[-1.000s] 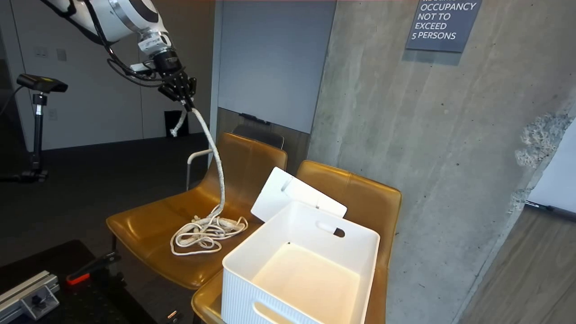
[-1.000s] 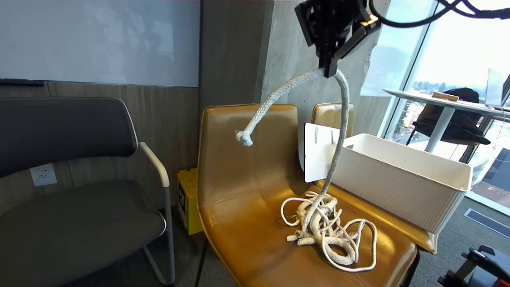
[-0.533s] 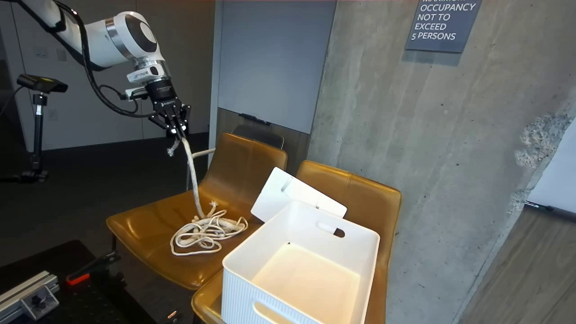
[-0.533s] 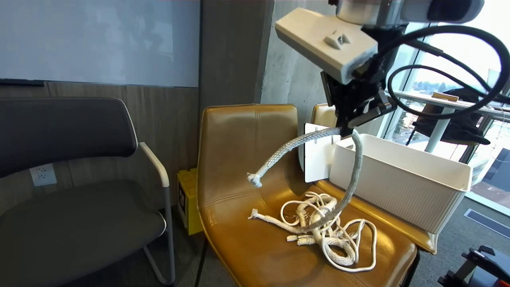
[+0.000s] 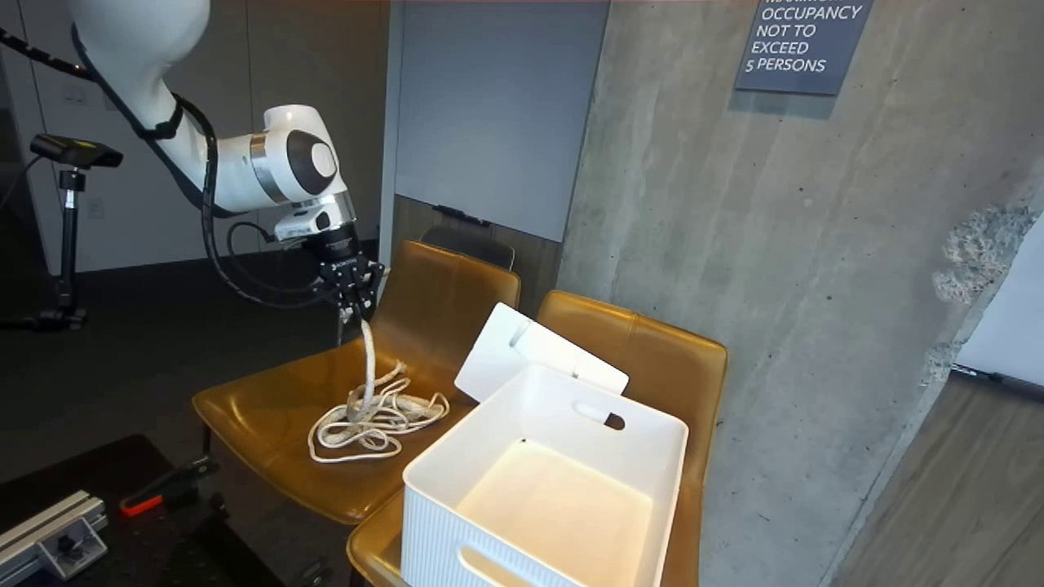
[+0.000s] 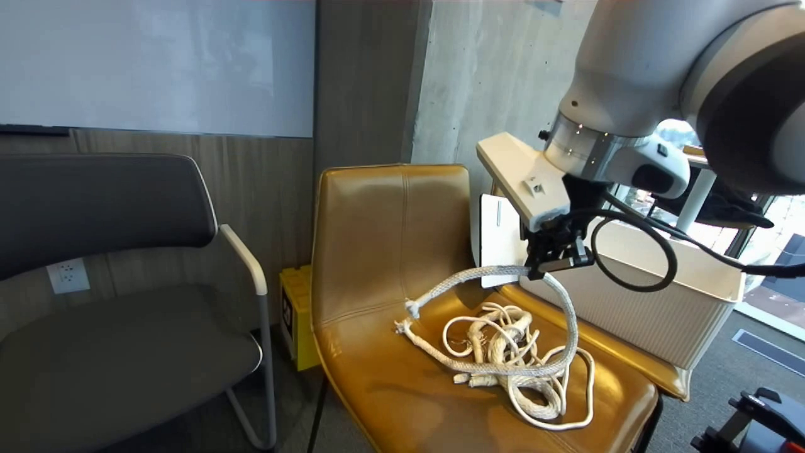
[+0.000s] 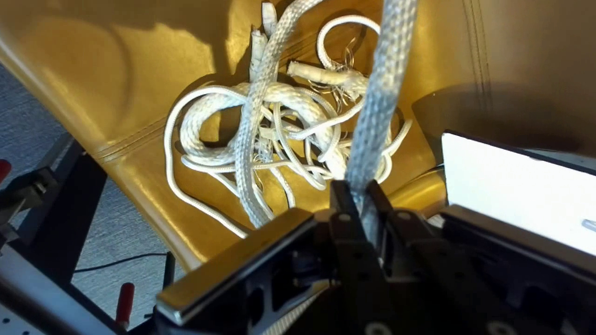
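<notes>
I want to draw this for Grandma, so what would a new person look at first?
Probably the black gripper, pinching a thick pale rope above a shiny tan chair. Next comes the tangle of white rope heaped on that same chair. Then, perhaps, the big white bin standing on the neighbouring tan chair.

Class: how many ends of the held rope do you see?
2: in an exterior view, one end droops from the jaws; the other end shows just below it in the picture.
</notes>
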`<state>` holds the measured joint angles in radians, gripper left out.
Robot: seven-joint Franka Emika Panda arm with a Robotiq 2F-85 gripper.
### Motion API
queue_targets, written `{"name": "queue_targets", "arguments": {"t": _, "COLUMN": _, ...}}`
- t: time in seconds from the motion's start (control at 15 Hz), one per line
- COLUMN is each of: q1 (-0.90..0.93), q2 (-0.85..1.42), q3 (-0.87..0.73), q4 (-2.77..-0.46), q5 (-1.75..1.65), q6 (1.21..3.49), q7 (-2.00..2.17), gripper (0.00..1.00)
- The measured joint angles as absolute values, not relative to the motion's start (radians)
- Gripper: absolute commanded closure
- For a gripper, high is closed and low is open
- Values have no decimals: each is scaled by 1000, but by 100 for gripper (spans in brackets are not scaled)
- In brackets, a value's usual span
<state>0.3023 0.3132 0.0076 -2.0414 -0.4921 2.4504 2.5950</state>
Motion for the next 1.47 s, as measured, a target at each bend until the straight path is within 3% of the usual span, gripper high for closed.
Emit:
{"name": "queue_targets", "arguments": {"t": 0.07, "q1": 285, "q2": 338, "q3": 6, "q4": -2037, "q5": -482, "q6": 2481, "q7": 2592, "gripper": 97}}
{"name": "queue_targets", "arguments": {"t": 0.13, "q1": 272, "q2": 361, "q3": 5, "q4": -2028, "q5": -469, "q6": 2505, "q7": 2586, "gripper": 65}}
{"name": "queue_targets", "arguments": {"t": 0.2, "q1": 261, "q2": 385, "q3": 5, "q4": -2012, "q5": -447, "q6": 2522, "q7": 2573, "gripper": 64}}
{"name": "queue_targets", "arguments": {"t": 0.8, "q1": 246, "q2": 482, "q3": 74, "q4": -1842, "q5": -113, "q6": 2528, "q7": 2247, "gripper": 1}}
{"name": "queue_targets", "arguments": {"t": 1.47, "q1": 235, "q2": 377, "q3": 109, "q4": -1802, "q5": -9, "q6": 2290, "q7": 1827, "gripper": 0}}
